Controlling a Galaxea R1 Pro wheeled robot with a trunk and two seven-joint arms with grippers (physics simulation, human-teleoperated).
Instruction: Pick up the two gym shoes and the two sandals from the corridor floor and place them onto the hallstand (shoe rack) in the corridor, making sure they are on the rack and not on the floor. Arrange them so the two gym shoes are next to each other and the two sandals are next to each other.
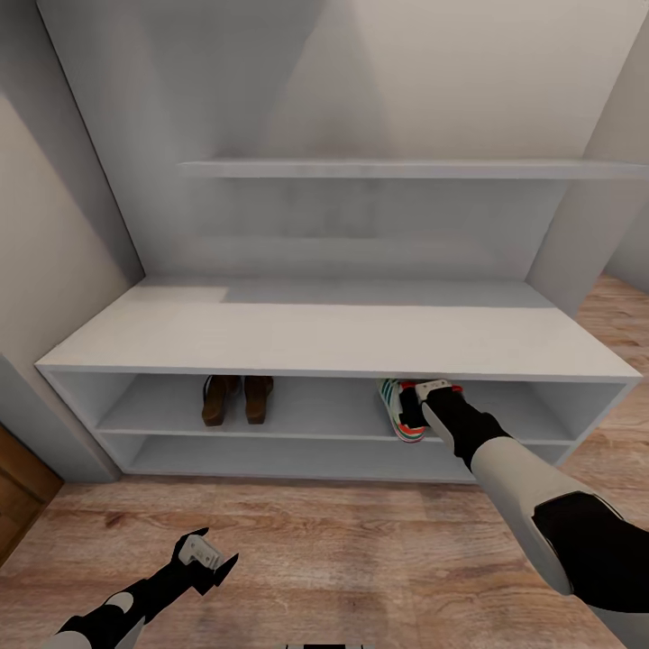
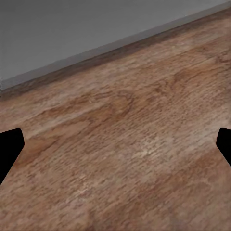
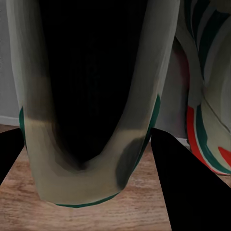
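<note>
The white hallstand [image 1: 333, 335] stands ahead with two open shelf tiers. Two brown sandals [image 1: 236, 399] sit side by side at the left of its upper tier. My right gripper [image 1: 431, 389] reaches into the right of that tier, where a gym shoe [image 1: 393, 406] with green stripes shows beside it. In the right wrist view my right gripper [image 3: 86, 132] is shut on a cream gym shoe [image 3: 72, 187], its dark opening between the fingers, and the other gym shoe [image 3: 211, 110] stands close beside it. My left gripper [image 1: 209, 554] hangs open over the corridor floor [image 2: 125, 144].
A floating shelf [image 1: 406, 169] crosses the tall back panel above the flat top. Grey walls close in on the left and right of the unit. Wood plank floor [image 1: 342, 550] stretches in front of it, with a brown edge [image 1: 22, 491] at the far left.
</note>
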